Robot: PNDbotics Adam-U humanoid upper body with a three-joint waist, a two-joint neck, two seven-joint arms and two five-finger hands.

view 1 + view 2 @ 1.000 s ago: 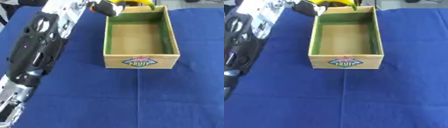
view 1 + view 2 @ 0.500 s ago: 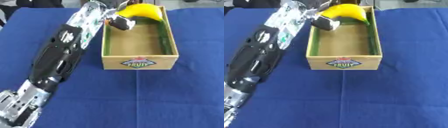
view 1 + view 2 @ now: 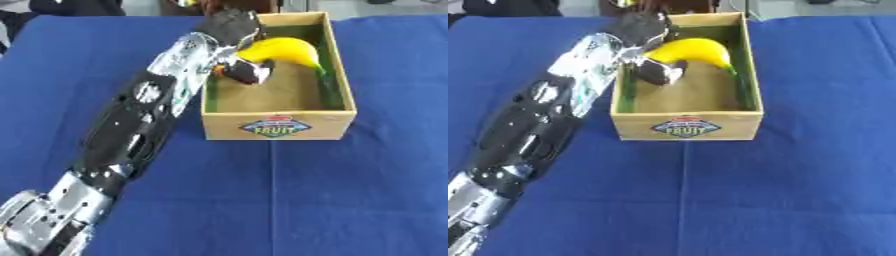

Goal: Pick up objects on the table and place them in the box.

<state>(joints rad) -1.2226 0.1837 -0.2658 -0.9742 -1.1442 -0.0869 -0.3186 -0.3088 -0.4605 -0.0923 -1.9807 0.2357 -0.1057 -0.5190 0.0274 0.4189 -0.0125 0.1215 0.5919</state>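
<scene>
Left hand (image 3: pixel 238 60) grips banana (image 3: pixel 280 50) by its left end over the box (image 3: pixel 278 124) interior, long axis running right across it, so release means dropping straight down.

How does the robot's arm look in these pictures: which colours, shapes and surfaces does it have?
Only the left arm shows. It is long and bulky, with glossy black shells that have cut-out openings, and silver metal sections near the wrist and at the lower end by the shoulder. The left hand is dark, nearly black. No cables can be made out, but small green markings show on the silver near the wrist.
</scene>
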